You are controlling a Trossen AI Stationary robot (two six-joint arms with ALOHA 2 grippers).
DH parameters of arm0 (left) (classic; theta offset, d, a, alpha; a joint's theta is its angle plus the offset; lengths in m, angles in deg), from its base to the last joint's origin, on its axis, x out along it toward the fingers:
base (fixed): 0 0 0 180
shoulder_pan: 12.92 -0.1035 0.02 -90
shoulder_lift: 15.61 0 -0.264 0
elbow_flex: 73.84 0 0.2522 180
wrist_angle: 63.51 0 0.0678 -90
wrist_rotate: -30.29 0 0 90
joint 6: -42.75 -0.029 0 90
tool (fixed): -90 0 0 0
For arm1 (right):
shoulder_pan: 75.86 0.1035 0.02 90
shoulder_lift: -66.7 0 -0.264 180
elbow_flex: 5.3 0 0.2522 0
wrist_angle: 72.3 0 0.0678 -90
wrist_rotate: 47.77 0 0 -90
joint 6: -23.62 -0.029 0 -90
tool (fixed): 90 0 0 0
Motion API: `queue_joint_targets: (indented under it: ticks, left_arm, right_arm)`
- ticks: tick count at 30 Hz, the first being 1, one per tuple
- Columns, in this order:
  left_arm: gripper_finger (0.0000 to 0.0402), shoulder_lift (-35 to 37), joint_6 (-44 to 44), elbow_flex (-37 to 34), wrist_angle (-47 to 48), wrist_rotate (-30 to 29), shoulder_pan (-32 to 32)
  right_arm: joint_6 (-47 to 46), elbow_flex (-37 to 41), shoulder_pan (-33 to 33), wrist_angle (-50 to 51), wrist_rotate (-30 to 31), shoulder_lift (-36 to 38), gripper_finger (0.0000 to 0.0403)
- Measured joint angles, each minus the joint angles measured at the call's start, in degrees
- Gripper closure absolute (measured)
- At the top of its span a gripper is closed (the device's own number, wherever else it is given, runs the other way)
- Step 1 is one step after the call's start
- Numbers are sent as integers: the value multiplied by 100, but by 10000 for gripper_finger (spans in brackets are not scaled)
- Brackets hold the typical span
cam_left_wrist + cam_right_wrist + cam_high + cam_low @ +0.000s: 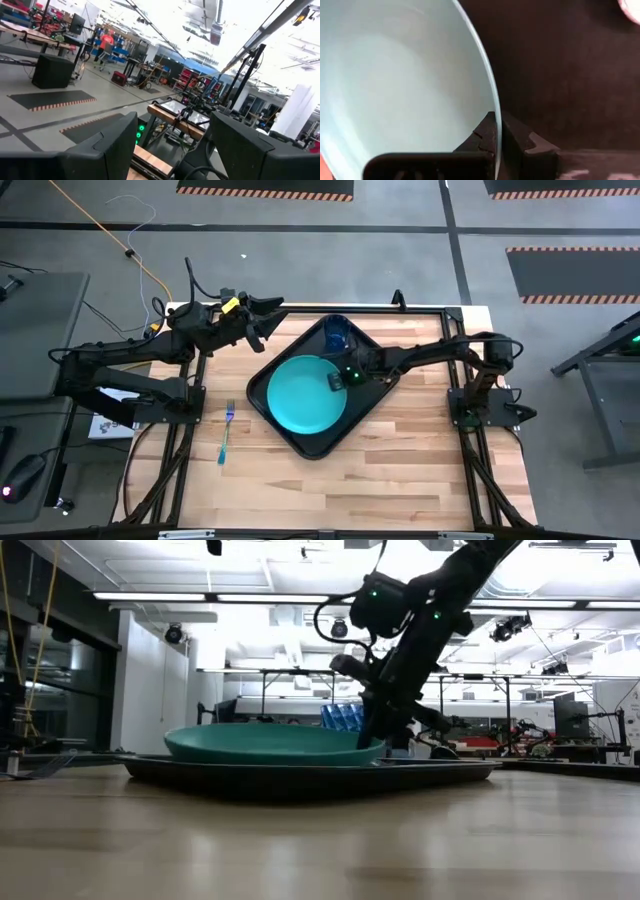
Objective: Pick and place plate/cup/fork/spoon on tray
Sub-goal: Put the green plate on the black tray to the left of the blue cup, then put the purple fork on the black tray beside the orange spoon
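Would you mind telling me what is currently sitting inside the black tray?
The tray holds the blue cup at its far corner; the turquoise plate, whose rim the right gripper pinches, is still slightly above the tray. The plate covers much of the tray floor, so anything beneath cannot be seen.

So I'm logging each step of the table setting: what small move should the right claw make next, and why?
Probably lower the plate and let go. The right claw is shut on the rim of the plate, which is still held slightly above the tray beside the cup. Releasing would free that arm; the fork is on the table outside the tray.
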Motion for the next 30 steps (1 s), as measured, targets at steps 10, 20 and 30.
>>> queue_joint_targets:
  ticks: [10,20,30]
  left_arm:
    - [161,0,-7,0,0,0,-7]
    - [161,0,-4,0,4,-1,-7]
    - [161,0,-2,0,9,-1,-7]
  right_arm:
    - [-374,0,-290,17,38,-4,391]
    - [-100,0,-309,12,-321,0,269]
    - [1163,0,-309,344,-1251,4,214]
